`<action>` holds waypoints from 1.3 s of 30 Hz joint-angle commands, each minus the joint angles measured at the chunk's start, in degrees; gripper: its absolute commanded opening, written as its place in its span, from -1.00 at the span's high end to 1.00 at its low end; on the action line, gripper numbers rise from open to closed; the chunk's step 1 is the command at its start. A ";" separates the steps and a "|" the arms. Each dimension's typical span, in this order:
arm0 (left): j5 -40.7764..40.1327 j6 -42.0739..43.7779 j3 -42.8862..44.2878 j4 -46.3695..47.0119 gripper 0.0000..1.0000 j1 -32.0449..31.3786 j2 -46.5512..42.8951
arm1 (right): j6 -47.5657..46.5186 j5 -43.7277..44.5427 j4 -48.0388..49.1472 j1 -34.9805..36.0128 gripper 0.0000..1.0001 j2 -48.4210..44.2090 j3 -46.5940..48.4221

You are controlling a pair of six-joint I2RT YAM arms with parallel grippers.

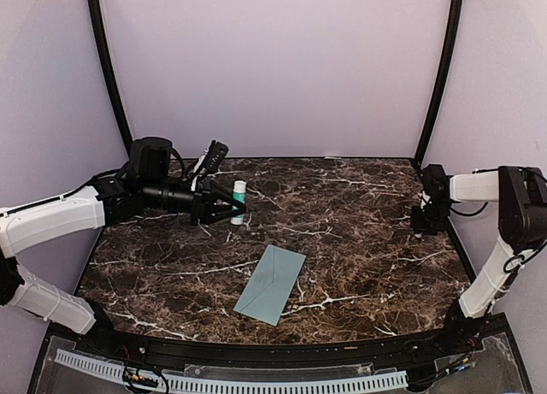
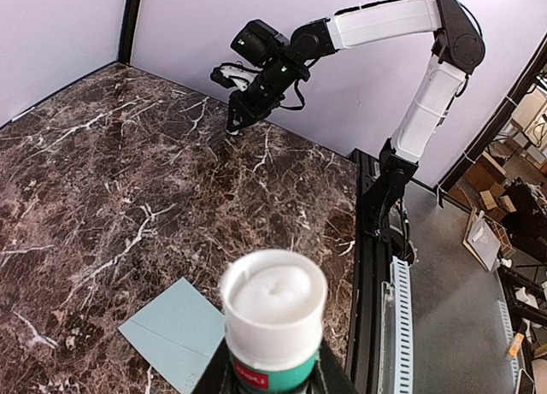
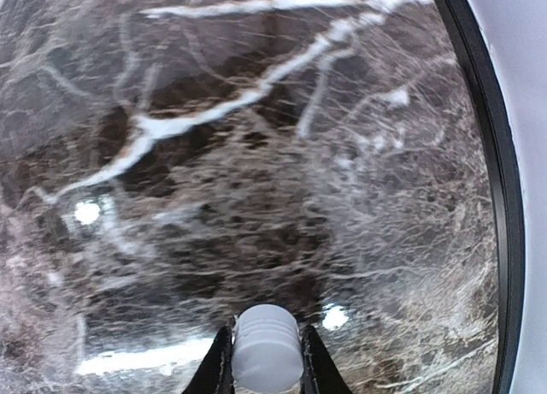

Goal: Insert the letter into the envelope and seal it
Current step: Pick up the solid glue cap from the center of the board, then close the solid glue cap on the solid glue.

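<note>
The pale teal-green envelope [image 1: 271,284] lies flat and slanted on the dark marble table, near the front middle. Two corners of it show in the left wrist view [image 2: 175,334]. No separate letter is in view. My left gripper [image 1: 238,213] is at the back left, shut on a glue stick [image 1: 238,199] with a green label. Its open white top shows in the left wrist view [image 2: 273,308]. My right gripper [image 1: 420,226] hangs low over the table's right side, shut on a white ribbed cap [image 3: 266,347]. Both grippers are well away from the envelope.
Black curved frame posts [image 1: 107,61] stand at the back corners in front of lilac walls. A black rail and a white slotted cable tray [image 1: 256,382] run along the near edge. The table's right edge [image 3: 491,155] lies close to my right gripper.
</note>
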 commanded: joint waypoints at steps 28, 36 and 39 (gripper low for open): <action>-2.39 12.59 2.82 -10.28 1.00 -13.51 6.38 | 10.60 -44.60 5.91 51.24 0.84 -17.05 13.07; -1.73 12.74 2.96 -10.58 1.00 -13.81 6.69 | 11.43 -45.65 9.41 52.15 0.79 -14.64 14.02; -0.62 12.54 2.92 -10.33 1.00 -13.81 6.80 | 11.73 -46.17 10.37 52.17 0.79 -14.21 14.09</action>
